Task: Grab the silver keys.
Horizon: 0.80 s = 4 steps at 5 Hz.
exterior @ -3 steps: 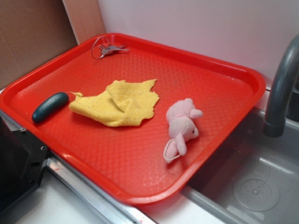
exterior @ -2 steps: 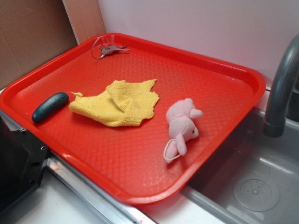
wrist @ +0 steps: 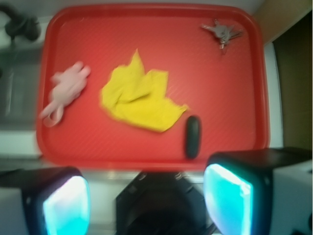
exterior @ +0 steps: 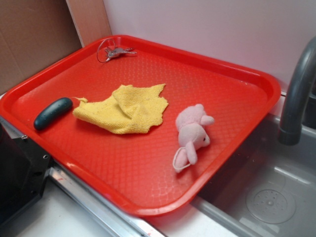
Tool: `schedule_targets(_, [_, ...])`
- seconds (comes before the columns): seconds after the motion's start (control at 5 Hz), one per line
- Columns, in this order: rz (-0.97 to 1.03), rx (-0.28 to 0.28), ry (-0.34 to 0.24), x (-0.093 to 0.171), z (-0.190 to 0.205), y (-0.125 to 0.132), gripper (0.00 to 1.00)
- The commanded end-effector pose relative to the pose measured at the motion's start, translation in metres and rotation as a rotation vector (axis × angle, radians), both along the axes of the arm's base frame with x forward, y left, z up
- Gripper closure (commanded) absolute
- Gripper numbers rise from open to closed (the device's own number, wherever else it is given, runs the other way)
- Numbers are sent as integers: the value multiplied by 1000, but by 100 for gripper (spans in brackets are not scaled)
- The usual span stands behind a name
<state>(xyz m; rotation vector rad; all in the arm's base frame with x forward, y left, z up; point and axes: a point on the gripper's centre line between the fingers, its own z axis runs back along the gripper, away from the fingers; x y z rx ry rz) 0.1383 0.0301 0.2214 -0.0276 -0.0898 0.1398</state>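
Note:
The silver keys (exterior: 116,51) lie with their thin wire loop in the far left corner of the red tray (exterior: 148,42). The wrist view shows the silver keys (wrist: 222,32) near the top right corner of the red tray (wrist: 49,88). My gripper (wrist: 146,203) hangs high above the tray's near edge, far from the keys. Its two cyan-lit fingers (wrist: 227,200) stand wide apart with nothing between them. The gripper does not show in the exterior view.
On the tray lie a crumpled yellow cloth (exterior: 126,108), a dark green pickle-shaped object (exterior: 53,112) and a pink plush toy (exterior: 192,136). A grey faucet (exterior: 296,98) rises over a sink (exterior: 266,192) at right. A cardboard wall (exterior: 34,39) stands at left.

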Motion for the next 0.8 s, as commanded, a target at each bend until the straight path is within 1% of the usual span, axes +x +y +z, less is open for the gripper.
schedule_targets(0.0, [25,-38,-72,44,-41,80,0])
schedule_targets(0.2, [-56,-23,-114,84,-63,73,0])
schedule_targets(0.4, [-109,44,-179,107,-66,58,0])
schedule_targets(0.6, [-148,122,-194,119,-68,69,0])
